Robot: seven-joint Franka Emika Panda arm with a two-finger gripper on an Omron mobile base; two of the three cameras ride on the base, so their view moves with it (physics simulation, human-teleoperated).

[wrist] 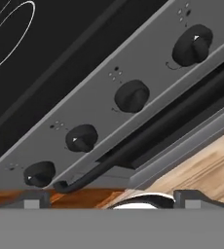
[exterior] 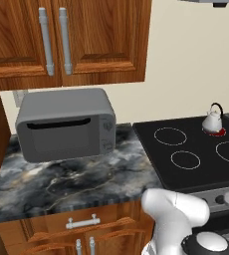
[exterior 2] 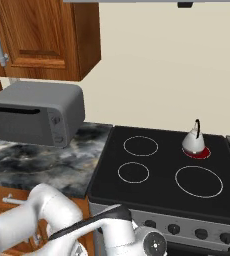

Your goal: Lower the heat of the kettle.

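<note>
Left base view: the kettle (exterior: 213, 121), small and silvery-white with a thin black arched handle, sits on a glowing red burner (exterior: 217, 132) at the back of the black stovetop (exterior: 196, 149), toward its far right corner. A grey microwave (exterior: 65, 124) stands on the marbled counter (exterior: 61, 182) to the stove's left, under wooden cabinets (exterior: 66, 40). The white arm (exterior: 173, 216) rises at the counter's front edge.

Right base view: the kettle (exterior 2: 193, 140) again rests on the red burner (exterior 2: 197, 152), at the stovetop's (exterior 2: 162, 175) back right; three white-ringed burners lie unlit. A row of dark knobs (exterior 2: 187, 231) lines the stove's front panel, and the arm (exterior 2: 62, 220) bends low before it.

Hand view: the gripper (wrist: 112, 198), its two dark fingertips (wrist: 33, 198) spread wide apart and holding nothing, faces the grey front panel, where four black knobs (wrist: 132, 96) run in a slanting line above a dark oven handle (wrist: 133, 151). The kettle stands well apart from the pincer, up on the cooktop's far side.
</note>
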